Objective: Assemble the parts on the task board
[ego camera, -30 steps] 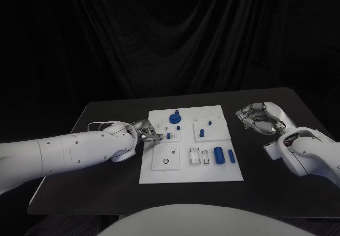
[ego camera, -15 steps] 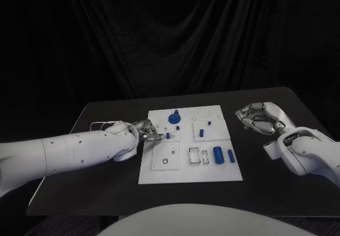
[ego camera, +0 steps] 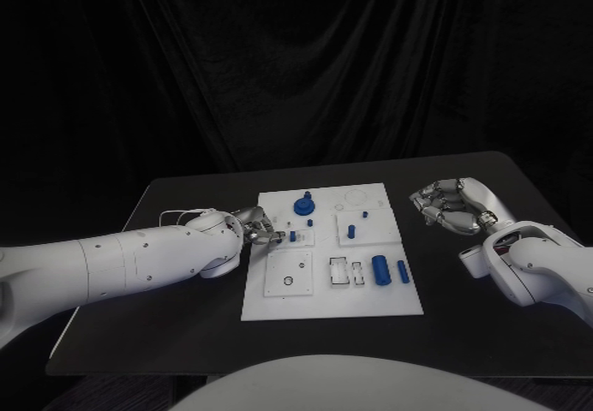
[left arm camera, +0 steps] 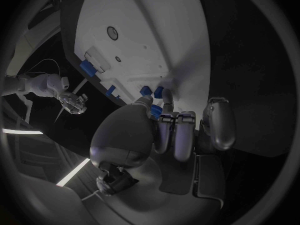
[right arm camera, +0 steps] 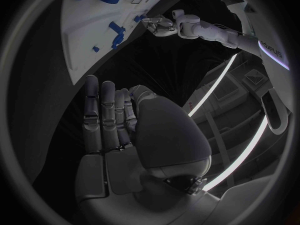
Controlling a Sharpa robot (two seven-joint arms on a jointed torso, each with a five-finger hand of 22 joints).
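The white task board [ego camera: 332, 295] lies mid-table. My left hand [ego camera: 260, 231] is at the board's left edge and pinches a small blue part [ego camera: 296, 234] just over the board; in the left wrist view this part [left arm camera: 155, 110] sits between the fingertips [left arm camera: 167, 122], close to the board [left arm camera: 144, 30]. On the board are a blue knob [ego camera: 304, 205], a small peg [ego camera: 312, 223], a blue piece [ego camera: 352, 229] and two blue cylinders [ego camera: 382, 269]. My right hand [ego camera: 450, 205] hovers off the board's right side, fingers apart and holding nothing.
The board has open slots [ego camera: 338, 271] and a round hole [ego camera: 290, 279] in its near half. Bare black table [ego camera: 185, 317] surrounds the board. The right wrist view shows the board [right arm camera: 87, 40] and the left hand [right arm camera: 164, 25] beyond my right hand [right arm camera: 119, 130].
My left hand has edged slightly to the right over the board's left edge with the small blue part. The right hand has stayed in place.
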